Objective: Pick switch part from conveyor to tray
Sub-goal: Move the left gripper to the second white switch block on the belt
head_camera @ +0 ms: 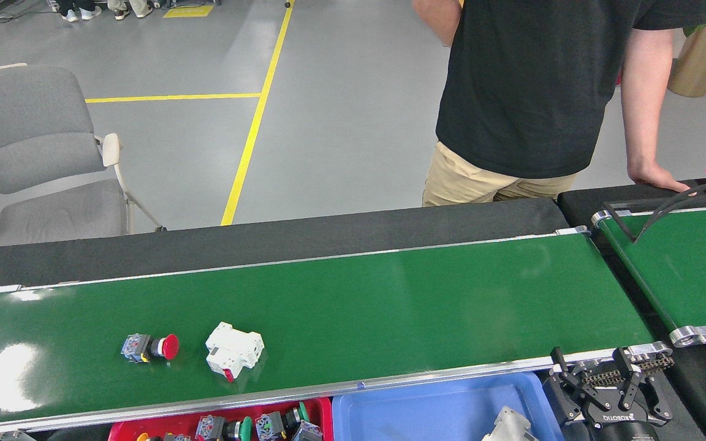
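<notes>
black metal fingers of the right gripper [604,383] stand spread apart with nothing between them, low at the near right corner, just beside the blue tray [439,407]; the jaws look parked there so they can drop straight to that bin. the left gripper is out of view, so nothing can be said of its jaws.

left along the conveyor [390,306], two parts lie on the near half of the glossy green belt: a white switch part [232,350], resting tilted, and just to its left a red-capped push button [151,347] lying on its side, cap toward the white part. the two are near but apart.

below the near rail, a red tray [319,407] holds several small buttons, sorted apart from the blue one. beyond the far rail a person [531,92] stands, one hand on the black desk [267,242], just resting it there.
</notes>
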`<state>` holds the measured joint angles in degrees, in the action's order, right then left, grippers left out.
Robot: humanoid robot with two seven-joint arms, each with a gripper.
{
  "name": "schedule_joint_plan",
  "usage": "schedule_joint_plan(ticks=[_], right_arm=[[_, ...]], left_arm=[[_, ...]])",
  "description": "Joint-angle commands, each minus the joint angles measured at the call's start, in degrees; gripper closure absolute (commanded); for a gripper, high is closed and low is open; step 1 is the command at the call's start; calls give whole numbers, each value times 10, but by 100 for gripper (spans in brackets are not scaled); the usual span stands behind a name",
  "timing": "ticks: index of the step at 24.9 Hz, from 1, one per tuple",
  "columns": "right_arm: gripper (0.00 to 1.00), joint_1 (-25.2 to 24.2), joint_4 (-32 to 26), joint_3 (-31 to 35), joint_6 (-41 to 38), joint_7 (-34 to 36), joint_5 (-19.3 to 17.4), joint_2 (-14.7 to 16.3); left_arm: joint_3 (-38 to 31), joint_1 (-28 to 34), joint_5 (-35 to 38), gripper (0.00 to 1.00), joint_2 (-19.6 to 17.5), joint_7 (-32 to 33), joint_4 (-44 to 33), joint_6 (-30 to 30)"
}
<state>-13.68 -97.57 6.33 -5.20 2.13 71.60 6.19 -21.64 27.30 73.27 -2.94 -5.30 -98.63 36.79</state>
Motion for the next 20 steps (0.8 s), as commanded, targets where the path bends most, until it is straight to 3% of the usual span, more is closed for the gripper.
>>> schedule_joint_plan(ticks=[1,3,6,8,13,20], right_arm=[[0,1,-10,3,-4,1,-1,1],[0,1,-10,3,-23,0,-1,0],[0,-6,-15,3,-43,-13,-1,-2],[0,-9,-15,3,-44,-14,-1,-2],[0,-9,-15,3,-43,-15,-1,-2],[0,-4,-16,0,-46,-15,-1,0]], left_arm=[[-19,1,1,0,1,-2,-3,-130],[-34,2,2,0,0,-2,3,-191],[-58,9,2,0,-4,-2,4,-188],[-55,11,3,0,-7,-2,5,-168],[-52,-5,6,0,-12,-1,2,2],[-45,-58,47,0,-52,1,37,8]])
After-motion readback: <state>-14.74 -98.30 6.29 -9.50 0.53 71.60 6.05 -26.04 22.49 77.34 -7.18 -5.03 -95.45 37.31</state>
